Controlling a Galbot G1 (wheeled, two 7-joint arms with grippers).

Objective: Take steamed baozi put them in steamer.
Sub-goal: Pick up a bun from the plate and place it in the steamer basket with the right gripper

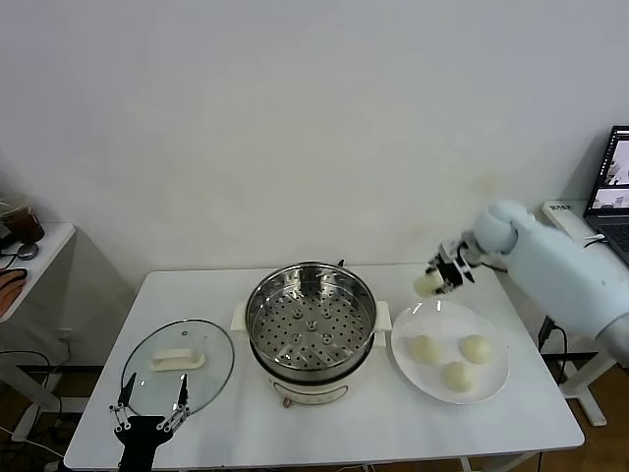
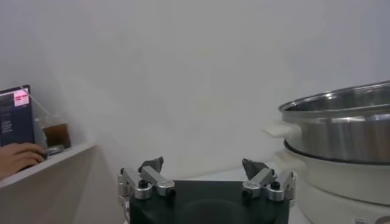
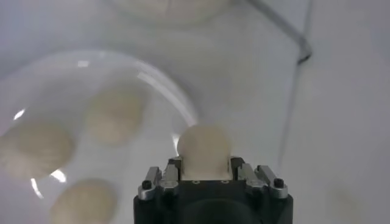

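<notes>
My right gripper [image 1: 432, 282] [image 3: 205, 159] is shut on one cream-white baozi [image 3: 204, 148] [image 1: 428, 285], held in the air just above the far left rim of the white plate [image 1: 491, 379]. Three more baozi [image 1: 425, 348] [image 1: 476, 348] [image 1: 457, 376] lie on that plate; the right wrist view shows them as pale mounds [image 3: 114, 115] to the left of the held one. The steel steamer [image 1: 311, 320] with its perforated tray stands in the middle of the table, left of the plate, with nothing in it. My left gripper [image 1: 149, 405] [image 2: 203, 171] hangs open at the table's front left edge, empty.
A glass lid with a white handle [image 1: 178, 360] lies flat on the table left of the steamer, just behind my left gripper. A laptop [image 1: 611, 192] sits on a side desk at far right. Another small table [image 1: 29, 258] stands at far left.
</notes>
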